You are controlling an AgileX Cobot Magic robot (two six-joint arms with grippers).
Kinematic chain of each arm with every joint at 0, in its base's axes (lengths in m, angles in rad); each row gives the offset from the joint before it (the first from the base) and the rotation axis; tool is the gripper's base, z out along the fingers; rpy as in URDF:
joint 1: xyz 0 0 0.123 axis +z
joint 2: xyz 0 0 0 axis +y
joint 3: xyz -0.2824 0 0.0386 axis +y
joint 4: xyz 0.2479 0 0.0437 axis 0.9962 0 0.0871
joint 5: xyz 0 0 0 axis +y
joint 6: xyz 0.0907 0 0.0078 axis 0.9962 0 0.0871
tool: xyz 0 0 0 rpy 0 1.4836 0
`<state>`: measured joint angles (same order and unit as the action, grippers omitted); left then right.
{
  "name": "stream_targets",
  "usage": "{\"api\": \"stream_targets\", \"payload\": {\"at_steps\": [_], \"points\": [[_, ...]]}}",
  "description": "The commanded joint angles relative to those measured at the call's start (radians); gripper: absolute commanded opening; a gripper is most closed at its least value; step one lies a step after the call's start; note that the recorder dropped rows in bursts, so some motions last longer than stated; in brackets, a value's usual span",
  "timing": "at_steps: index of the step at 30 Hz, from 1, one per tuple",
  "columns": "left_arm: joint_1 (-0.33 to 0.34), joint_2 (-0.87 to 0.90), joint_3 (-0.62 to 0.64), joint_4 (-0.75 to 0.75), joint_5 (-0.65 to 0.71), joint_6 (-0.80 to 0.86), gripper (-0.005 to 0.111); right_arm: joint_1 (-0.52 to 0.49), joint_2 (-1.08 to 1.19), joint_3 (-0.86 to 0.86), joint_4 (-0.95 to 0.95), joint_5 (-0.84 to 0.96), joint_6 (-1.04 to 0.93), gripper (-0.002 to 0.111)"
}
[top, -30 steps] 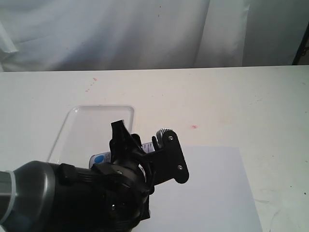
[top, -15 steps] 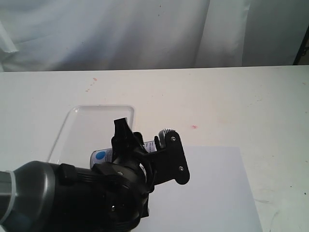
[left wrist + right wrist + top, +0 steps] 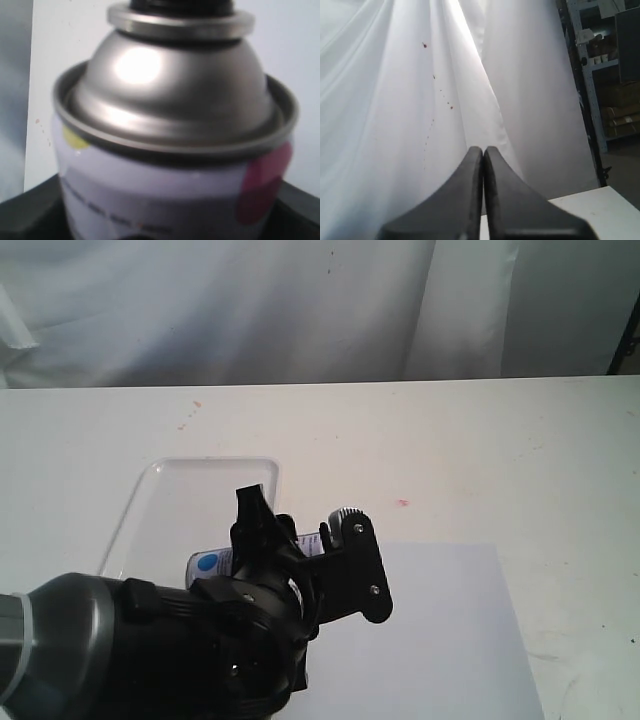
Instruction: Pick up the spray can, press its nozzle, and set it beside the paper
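My left gripper (image 3: 298,518) is shut on the spray can (image 3: 207,562), low in the exterior view at the tray's near edge and the paper's left edge. Only a white strip of the can with a blue dot and some label shows between the black fingers. The left wrist view is filled by the can (image 3: 170,165): silver shoulder, white body, a yellow and a pink dot. The black nozzle (image 3: 182,4) shows at the frame's edge, and nothing touches it. The paper (image 3: 440,630) lies flat at the lower right. My right gripper (image 3: 483,150) is shut on nothing and points at a white curtain.
A clear plastic rimmed tray (image 3: 180,490) lies left of the paper, partly behind the left arm (image 3: 120,650). Small red specks (image 3: 402,503) mark the white tabletop. A white curtain (image 3: 300,310) hangs behind the table. Shelving (image 3: 605,75) stands far off in the right wrist view.
The left gripper, with the can in it, has hardly moved. The right gripper shows no earlier frame.
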<state>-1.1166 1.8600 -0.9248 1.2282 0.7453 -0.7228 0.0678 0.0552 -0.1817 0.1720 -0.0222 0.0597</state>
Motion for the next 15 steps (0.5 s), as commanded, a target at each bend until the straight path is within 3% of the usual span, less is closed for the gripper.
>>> {"api": "stream_targets", "payload": {"at_steps": [1, 15], "points": [[-0.005, -0.008, -0.011, 0.011, 0.022, -0.002, 0.000, -0.004, 0.136, -0.126, 0.000, 0.122, 0.000, 0.000], [-0.005, -0.008, -0.011, 0.014, 0.044, 0.020, 0.000, 0.162, 0.729, -0.342, 0.002, 0.340, -0.014, 0.000]]}}
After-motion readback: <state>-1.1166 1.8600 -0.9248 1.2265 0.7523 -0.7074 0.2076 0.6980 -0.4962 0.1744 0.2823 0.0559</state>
